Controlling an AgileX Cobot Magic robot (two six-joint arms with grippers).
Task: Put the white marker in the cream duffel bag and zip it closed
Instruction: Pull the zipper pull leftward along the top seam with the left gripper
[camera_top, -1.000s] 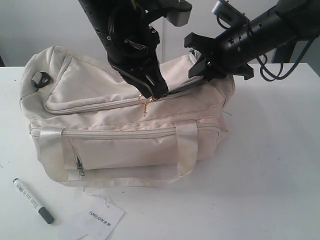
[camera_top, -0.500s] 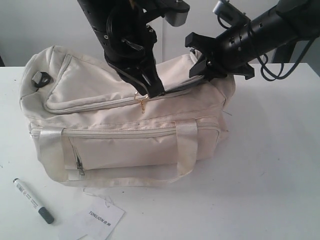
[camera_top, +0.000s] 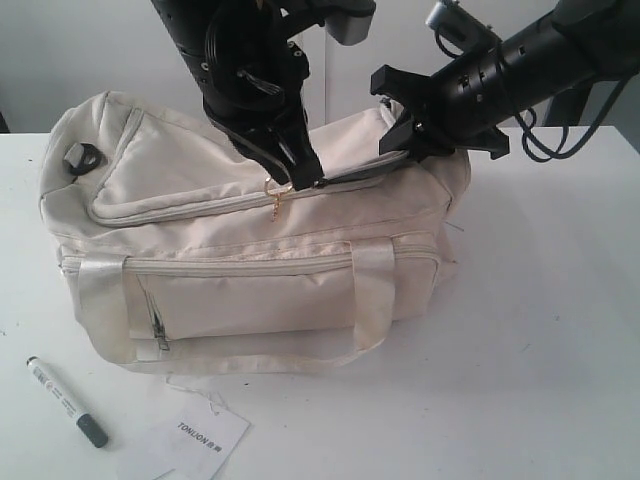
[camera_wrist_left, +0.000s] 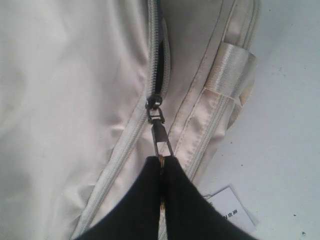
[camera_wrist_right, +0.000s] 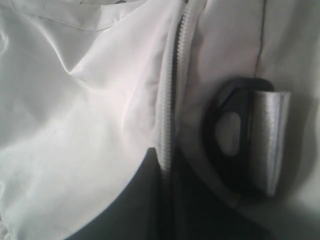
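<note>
Where the exterior view takes in the scene, the left gripper (camera_top: 292, 178) pinches the zipper pull (camera_top: 277, 196) on the cream duffel bag (camera_top: 250, 290), the right gripper (camera_top: 402, 128) clamps the bag's end fabric, and the white marker (camera_top: 67, 402) lies on the table (camera_top: 540, 330), well apart from both. In the left wrist view the jaws press together on the pull, the slider (camera_wrist_left: 154, 104) just beyond them. In the right wrist view the jaws are closed on the zip seam, a black strap ring (camera_wrist_right: 232, 145) just beside them.

1 cream duffel bag (camera_top: 250, 290), 1 white marker (camera_top: 66, 401), 1 paper tag (camera_top: 200, 438).
</note>
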